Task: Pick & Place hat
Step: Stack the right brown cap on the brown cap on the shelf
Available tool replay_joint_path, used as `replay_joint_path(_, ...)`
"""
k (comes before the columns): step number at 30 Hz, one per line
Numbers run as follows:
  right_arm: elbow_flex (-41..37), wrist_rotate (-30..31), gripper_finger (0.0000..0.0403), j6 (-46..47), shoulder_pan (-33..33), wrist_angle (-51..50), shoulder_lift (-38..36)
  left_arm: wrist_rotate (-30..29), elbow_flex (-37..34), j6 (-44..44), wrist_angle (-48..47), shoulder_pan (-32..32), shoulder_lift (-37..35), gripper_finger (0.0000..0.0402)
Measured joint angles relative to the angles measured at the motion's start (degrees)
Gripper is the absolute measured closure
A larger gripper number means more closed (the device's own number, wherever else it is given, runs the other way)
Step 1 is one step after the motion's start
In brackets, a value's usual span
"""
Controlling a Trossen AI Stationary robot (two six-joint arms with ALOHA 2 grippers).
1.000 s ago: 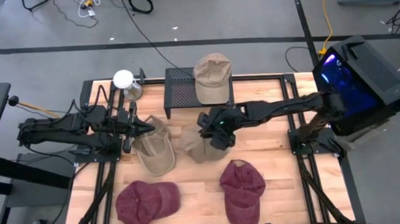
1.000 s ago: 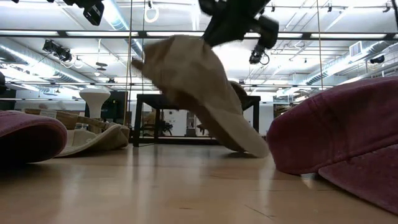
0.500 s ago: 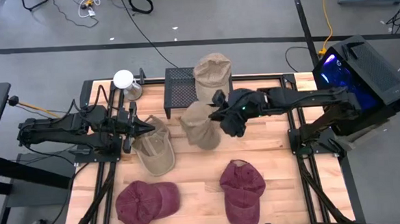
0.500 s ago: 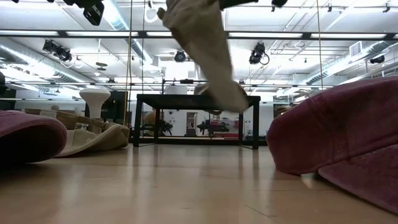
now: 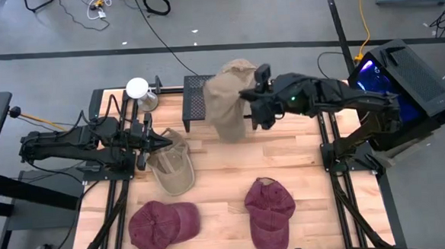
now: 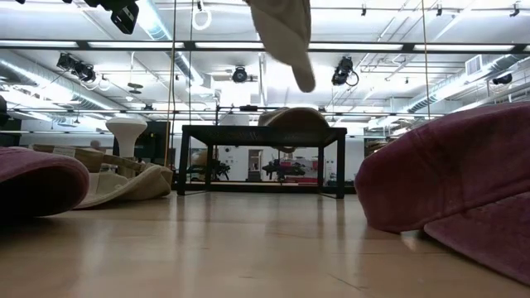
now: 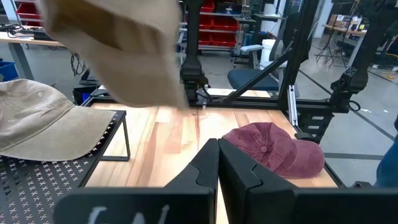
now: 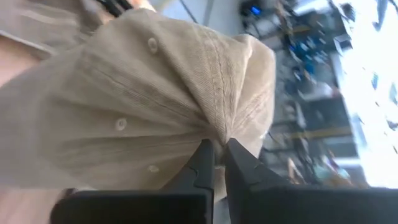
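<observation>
The tan cap (image 5: pixel 223 109) hangs pinched in the right gripper (image 5: pixel 251 108), lifted over the black mesh rack (image 5: pixel 193 103) beside another tan cap (image 5: pixel 238 66). Transport step in hand; next, lowering and release. Left gripper (image 5: pixel 156 142) waits closed, empty, over the bench (image 5: pixel 300 158).

Bare wood lies open across the middle of the table (image 5: pixel 301 166), between the tan cap (image 5: pixel 171 165) lying by the left gripper (image 5: pixel 166 143) and the right edge. The front is partly taken by two maroon caps (image 5: pixel 164 225) (image 5: pixel 270 210), with a gap nearly a cap wide between them. At the back, the black mesh stand (image 5: pixel 195 103) is largely taken by a resting tan cap (image 5: pixel 238 66), and the lifted cap (image 5: pixel 223 101) pinched in the right gripper (image 5: pixel 246 108) hangs over the rest.
</observation>
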Motion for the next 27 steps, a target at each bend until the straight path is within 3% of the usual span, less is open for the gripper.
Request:
replay_joint_path(16,0.41,19.23,0.0394,0.5,-4.16,5.68,0.04,-0.02,0.0,-0.01,0.01,0.0,-0.02,0.0387)
replay_joint_path(27,0.43,23.57,0.0394,0.67,-7.82,8.44,0.07,-0.02,0.01,0.0,0.0,0.0,0.0,0.0387)
